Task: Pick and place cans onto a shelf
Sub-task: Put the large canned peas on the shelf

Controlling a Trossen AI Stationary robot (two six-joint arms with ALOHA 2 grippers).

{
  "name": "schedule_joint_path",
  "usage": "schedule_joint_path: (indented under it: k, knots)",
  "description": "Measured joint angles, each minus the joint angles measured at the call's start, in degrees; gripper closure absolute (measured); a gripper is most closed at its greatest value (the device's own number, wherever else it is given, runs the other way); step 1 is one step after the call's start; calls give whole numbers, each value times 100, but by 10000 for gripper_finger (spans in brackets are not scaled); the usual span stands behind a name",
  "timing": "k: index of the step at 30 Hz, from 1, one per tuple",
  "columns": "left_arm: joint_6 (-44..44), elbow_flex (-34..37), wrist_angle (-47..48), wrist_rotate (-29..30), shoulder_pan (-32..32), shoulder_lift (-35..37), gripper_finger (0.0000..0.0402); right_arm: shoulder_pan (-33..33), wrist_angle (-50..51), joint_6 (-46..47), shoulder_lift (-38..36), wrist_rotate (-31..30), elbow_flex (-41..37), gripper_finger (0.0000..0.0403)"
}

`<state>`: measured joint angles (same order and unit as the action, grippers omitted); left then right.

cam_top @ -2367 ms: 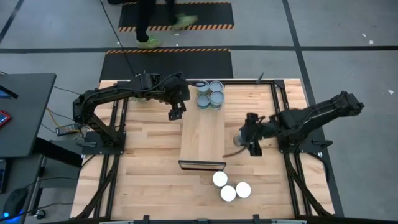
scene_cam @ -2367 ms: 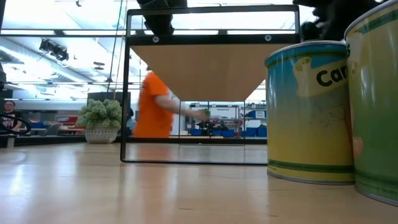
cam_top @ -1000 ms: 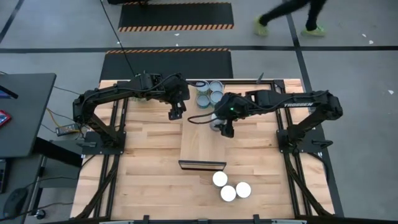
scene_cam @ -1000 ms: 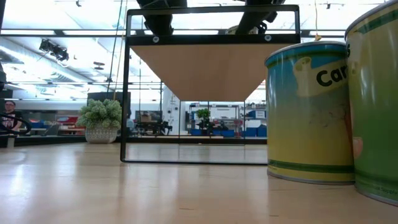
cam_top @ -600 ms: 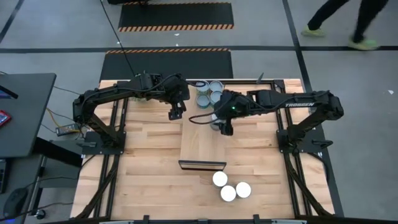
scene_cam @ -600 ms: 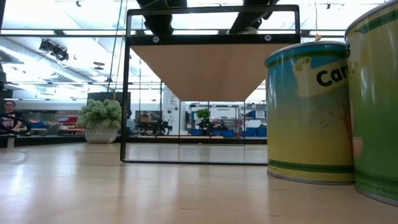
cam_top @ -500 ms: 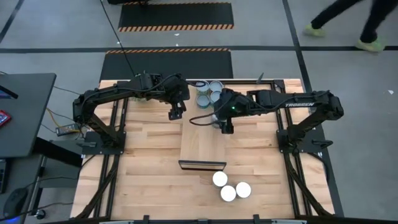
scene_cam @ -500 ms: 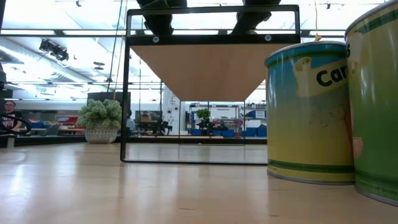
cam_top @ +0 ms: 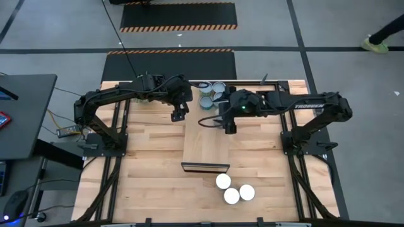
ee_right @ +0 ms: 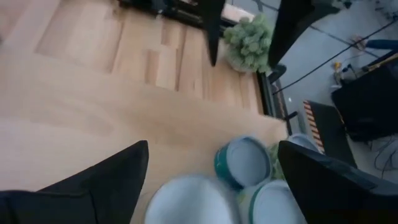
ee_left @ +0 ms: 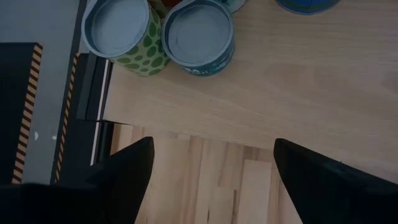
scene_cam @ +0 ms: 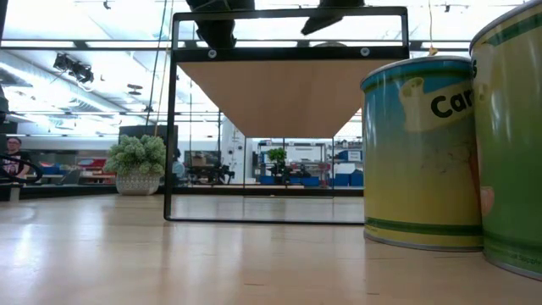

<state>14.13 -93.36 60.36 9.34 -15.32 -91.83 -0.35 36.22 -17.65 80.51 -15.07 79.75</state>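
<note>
- Butcher-block tabletop (cam_top: 151, 164) carries the shelf (cam_top: 206, 144) at centre.
- Blue-grey-topped cans (cam_top: 211, 93) cluster at the shelf's far end; three white-topped cans (cam_top: 234, 188) stand past its near edge.
- Right gripper (cam_top: 228, 126) hangs spread and empty beside the far cans.
- Left gripper (cam_top: 178, 115) waits spread, just left of the shelf.

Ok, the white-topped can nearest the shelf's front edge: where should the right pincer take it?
From straight above, on the round side wall below the rim. The can stands upright, and two other cans crowd its right, away from the shelf, so keep fingers clear of that side.
</note>
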Motion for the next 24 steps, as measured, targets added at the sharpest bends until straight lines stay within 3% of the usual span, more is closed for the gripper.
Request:
schedule_joint_path:
  k: [9, 24]
  knots:
    - [50, 0, -2, 0, 1, 0, 65, 316, 1206, -465, -162, -432, -2, 39]
    - [4, 0, 9, 2, 1, 0, 65, 16, 1043, -498, -11, -1023, -2, 39]
